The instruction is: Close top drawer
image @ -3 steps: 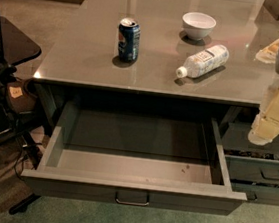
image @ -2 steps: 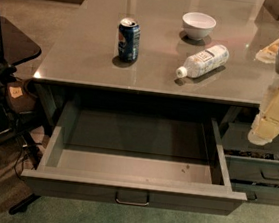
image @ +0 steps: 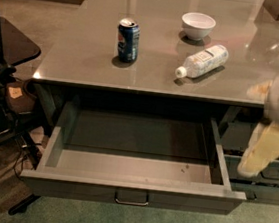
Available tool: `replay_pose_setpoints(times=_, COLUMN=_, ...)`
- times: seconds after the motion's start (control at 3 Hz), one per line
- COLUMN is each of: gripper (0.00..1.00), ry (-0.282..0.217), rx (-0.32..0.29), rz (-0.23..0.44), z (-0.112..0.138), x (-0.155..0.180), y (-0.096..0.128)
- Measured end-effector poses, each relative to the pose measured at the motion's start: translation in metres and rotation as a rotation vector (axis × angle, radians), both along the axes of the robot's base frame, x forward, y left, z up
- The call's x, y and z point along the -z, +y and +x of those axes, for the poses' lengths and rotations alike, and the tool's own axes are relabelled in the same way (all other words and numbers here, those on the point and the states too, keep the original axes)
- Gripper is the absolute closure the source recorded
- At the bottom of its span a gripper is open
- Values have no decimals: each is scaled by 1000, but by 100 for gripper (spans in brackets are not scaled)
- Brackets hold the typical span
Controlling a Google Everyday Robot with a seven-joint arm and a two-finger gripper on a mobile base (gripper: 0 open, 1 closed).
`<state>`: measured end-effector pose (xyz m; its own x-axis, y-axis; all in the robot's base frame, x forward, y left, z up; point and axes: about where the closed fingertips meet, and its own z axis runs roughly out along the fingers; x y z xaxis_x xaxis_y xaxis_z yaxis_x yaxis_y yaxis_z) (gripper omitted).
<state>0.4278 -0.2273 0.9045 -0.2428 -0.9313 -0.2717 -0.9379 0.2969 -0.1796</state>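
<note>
Currently the top drawer (image: pixel 134 158) is pulled well out from under the desk (image: pixel 80 56). Its interior is bare apart from a few specks, and the bail handle (image: pixel 131 198) is centred on the front, nearest the camera. The task is judged not started: no contact with the drawer is seen.

The gripper (image: pixel 268 148) is seen at the right edge, beside the drawer's right wall and in front of the narrower drawers (image: pixel 273 174), apart from the front panel. The jaws are fully open, and nothing is seen to be held.

Risks, as judged:
- Push applied off-centre at the right corner: drawer may be racked on its slides and jammed partway.
- Gripper swept across the side wall instead of round to the front: wall may be snagged, or a narrower drawer knocked.
- Push stopped early: drawer is left ajar.
- Hard slam: desk is jolted, the bottle (image: pixel 203 61) lying on its side may be rolled, the can (image: pixel 128 41) tipped. The bowl (image: pixel 198 25) is judged less exposed.

A centred push on the front, near the handle, is advised.
</note>
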Motion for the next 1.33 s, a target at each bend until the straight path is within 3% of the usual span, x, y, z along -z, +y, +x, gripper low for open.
replay_pose_setpoints(times=0.33, gripper=0, ry=40, rx=59, rz=56, z=-27, x=69, y=-15)
replay_pose_setpoints(times=0.67, gripper=0, ry=52, rx=154, rz=80, z=-66, x=112, y=-35)
replay_pose_setpoints(times=1.0, gripper=0, ry=66, rx=230, rz=73, z=-112, x=134, y=-54)
replay_pose_setpoints(times=1.33, gripper=0, ry=88, rx=260, rz=66, z=-159, x=140, y=-64)
